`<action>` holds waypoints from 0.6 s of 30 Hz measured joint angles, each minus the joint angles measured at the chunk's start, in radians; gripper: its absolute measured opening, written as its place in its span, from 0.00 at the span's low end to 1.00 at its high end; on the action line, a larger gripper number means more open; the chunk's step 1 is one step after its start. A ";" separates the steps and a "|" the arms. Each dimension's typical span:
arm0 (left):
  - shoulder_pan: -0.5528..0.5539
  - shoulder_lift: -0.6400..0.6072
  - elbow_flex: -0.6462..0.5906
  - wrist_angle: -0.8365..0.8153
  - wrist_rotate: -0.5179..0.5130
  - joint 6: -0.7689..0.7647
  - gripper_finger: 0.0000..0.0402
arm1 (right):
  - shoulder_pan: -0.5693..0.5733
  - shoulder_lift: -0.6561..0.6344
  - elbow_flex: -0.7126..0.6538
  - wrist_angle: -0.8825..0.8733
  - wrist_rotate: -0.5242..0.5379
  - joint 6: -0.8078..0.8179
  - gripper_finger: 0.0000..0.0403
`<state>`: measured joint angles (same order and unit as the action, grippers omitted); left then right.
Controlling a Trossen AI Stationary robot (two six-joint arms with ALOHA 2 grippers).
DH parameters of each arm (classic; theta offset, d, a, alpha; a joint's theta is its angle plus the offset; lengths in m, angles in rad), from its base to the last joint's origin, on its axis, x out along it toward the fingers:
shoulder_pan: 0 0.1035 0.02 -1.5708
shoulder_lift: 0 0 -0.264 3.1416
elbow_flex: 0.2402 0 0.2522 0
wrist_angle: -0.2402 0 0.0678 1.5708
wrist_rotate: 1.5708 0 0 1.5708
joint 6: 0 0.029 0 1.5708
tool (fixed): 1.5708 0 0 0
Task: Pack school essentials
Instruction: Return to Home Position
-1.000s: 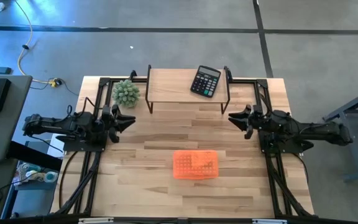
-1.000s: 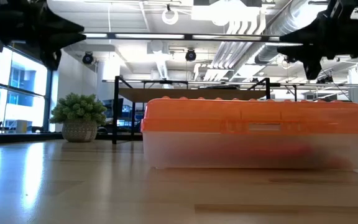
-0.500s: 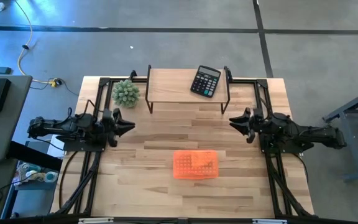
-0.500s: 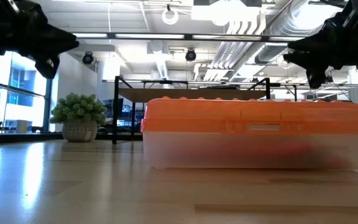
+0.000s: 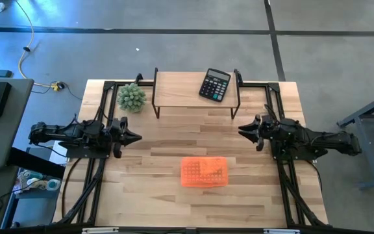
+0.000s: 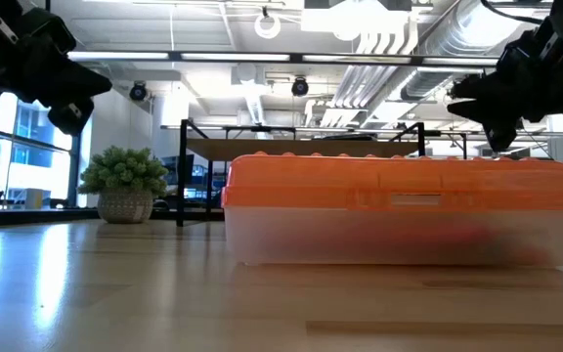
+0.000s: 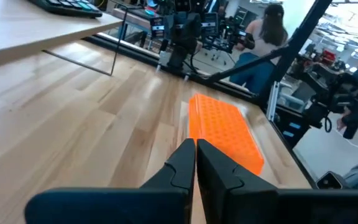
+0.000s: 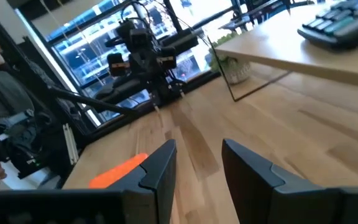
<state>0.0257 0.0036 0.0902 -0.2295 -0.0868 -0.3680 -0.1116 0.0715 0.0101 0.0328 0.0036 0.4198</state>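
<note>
We see the closed, orange-lidded clear plastic box (image 5: 204,171) low in the frame's centre, long axis left to right, below and between the left gripper (image 5: 137,137), fingers pressed together, and the nearer right gripper (image 5: 241,129), fingers parted and empty.

No legible text or labels — calculator (image 5: 214,85) key markings too small

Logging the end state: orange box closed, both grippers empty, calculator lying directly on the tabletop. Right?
Not quite: the high view shows the calculator on the raised wooden shelf, not directly on the tabletop. The orange box is closed, and the left gripper and right gripper are empty.
</note>
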 joint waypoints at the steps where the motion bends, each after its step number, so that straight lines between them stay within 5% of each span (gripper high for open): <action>1: 0.000 0.000 0.000 0.000 0.000 0.002 0.02 | 0.000 0.000 0.000 -0.006 0.004 0.014 0.30; 18: 0.000 0.000 0.000 -0.003 -0.001 0.005 0.02 | 0.000 0.000 0.000 -0.018 0.006 0.051 0.30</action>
<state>0.0257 0.0040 0.0906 -0.2321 -0.0875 -0.3634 -0.1116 0.0715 0.0101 0.0147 0.0093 0.4713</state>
